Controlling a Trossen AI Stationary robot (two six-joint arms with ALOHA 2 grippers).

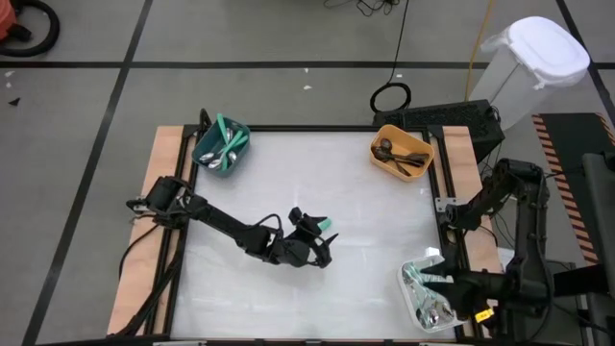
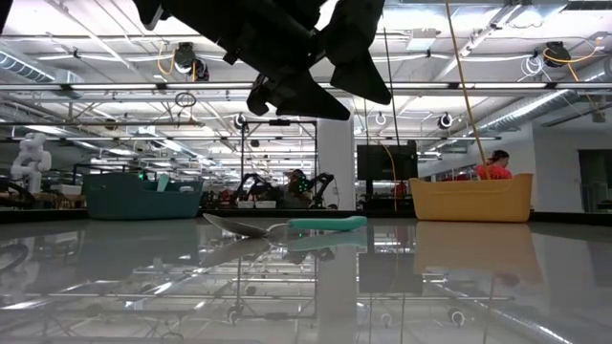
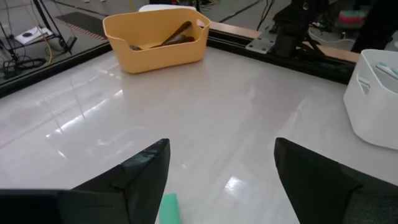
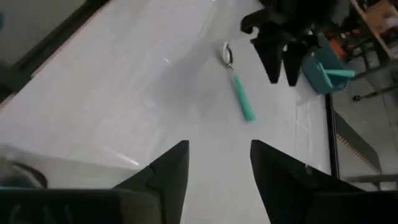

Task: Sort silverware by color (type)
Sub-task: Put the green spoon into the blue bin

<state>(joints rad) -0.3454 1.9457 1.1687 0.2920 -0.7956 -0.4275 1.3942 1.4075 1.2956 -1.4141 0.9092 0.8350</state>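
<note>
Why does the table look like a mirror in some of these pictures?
In the low view, the glossy table mirrors the ceiling lights and the teal-handled spoon. In the left wrist view, bright glare patches sit on it; the high view shows only faint sheen.

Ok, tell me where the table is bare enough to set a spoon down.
Widest bare stretch: the back middle of the table, between the teal bin and the orange bin. The front left is also bare. Crowded: around the teal-handled spoon lying under the open left gripper, and the front right corner, where the open right gripper hangs over the white bin.
</note>
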